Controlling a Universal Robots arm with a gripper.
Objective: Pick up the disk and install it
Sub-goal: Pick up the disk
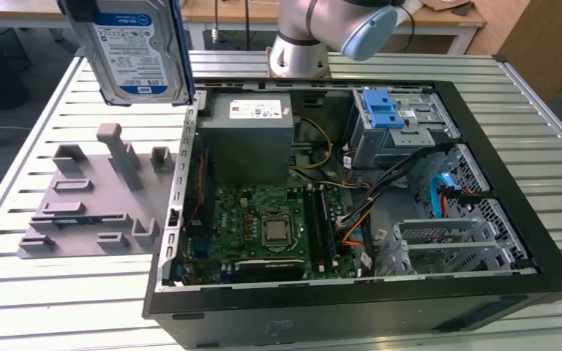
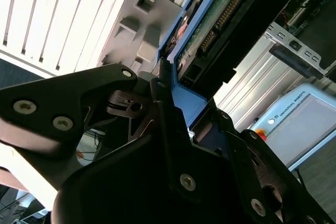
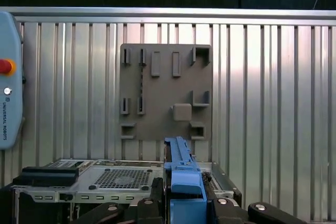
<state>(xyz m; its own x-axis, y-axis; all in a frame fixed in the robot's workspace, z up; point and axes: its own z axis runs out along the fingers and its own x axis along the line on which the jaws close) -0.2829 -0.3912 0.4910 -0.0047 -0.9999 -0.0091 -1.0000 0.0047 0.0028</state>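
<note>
- Blue plastic carrier frame [image 3: 181, 174] is what the gripper [image 3: 184, 199] has got. In the first wrist view its black jaws sit closed tight on either side of the frame's edge, with nothing else in them.
- So the disk [image 1: 140, 50] is up in the air, hanging roughly upright with its label toward the exterior camera. It's outside the computer case [image 1: 359, 318], off the case's side on the exterior view's left.
- Below the disk, just beside that same case wall, lies the grey fixture plate [image 1: 91, 197] with its slots and pegs.
- Inside the case, the motherboard [image 1: 266, 227] is in the middle and the power-supply box [image 1: 252, 121] is at the far end. The blue-latched drive cage [image 1: 391, 117] is in the far corner on the exterior view's right.
- The step in hand looks like the carry, install not yet done. Doing it well probably means gripping square on the frame so the disk doesn't tilt in the jaws. It should also travel high enough to clear the case wall and the loose cables [image 1: 388, 179] near the cage.
</note>
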